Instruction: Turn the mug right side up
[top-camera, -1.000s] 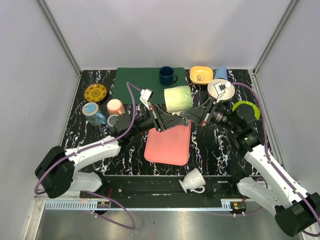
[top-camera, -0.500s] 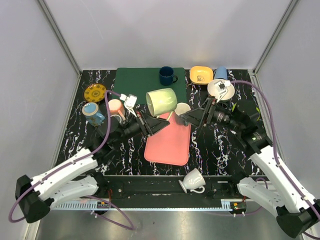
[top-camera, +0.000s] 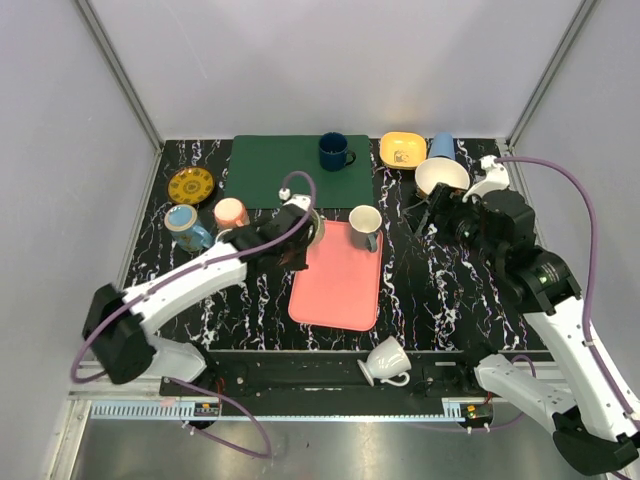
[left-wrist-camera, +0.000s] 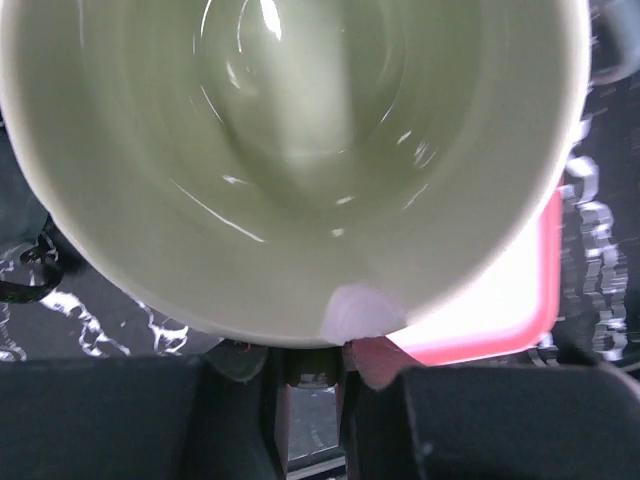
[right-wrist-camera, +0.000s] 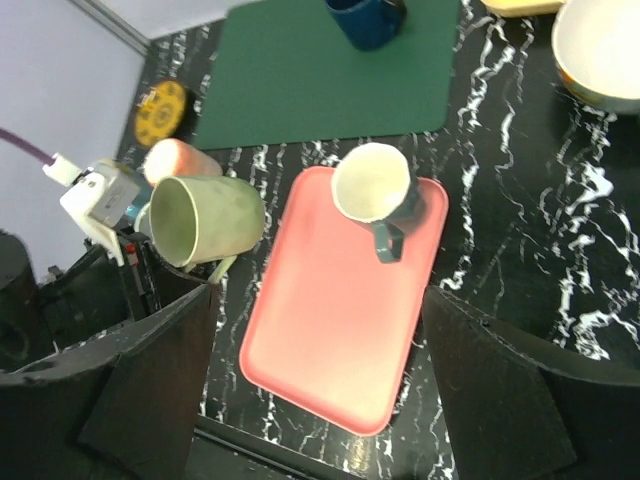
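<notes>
The pale green mug (right-wrist-camera: 205, 220) sits low at the left edge of the pink tray (right-wrist-camera: 330, 330), tilted with its mouth turned toward the left wrist. Its inside fills the left wrist view (left-wrist-camera: 300, 150). My left gripper (left-wrist-camera: 310, 355) is shut on the mug's handle. From above the left wrist covers most of the mug (top-camera: 313, 228). My right gripper (right-wrist-camera: 320, 380) is open with nothing in it, held high and back at the right (top-camera: 440, 215).
A cream mug with a dark handle (top-camera: 364, 222) stands upright on the tray (top-camera: 335, 285). A blue mug (top-camera: 333, 151) sits on the green mat (top-camera: 270, 175). A yellow bowl (top-camera: 402, 150), white bowl (top-camera: 442, 177), pink cup (top-camera: 231, 213) and yellow plate (top-camera: 191, 185) ring the area.
The right gripper opened, let go of the green mug and drew back to the right. The left arm carried the mug down and left, to the tray's left edge.
</notes>
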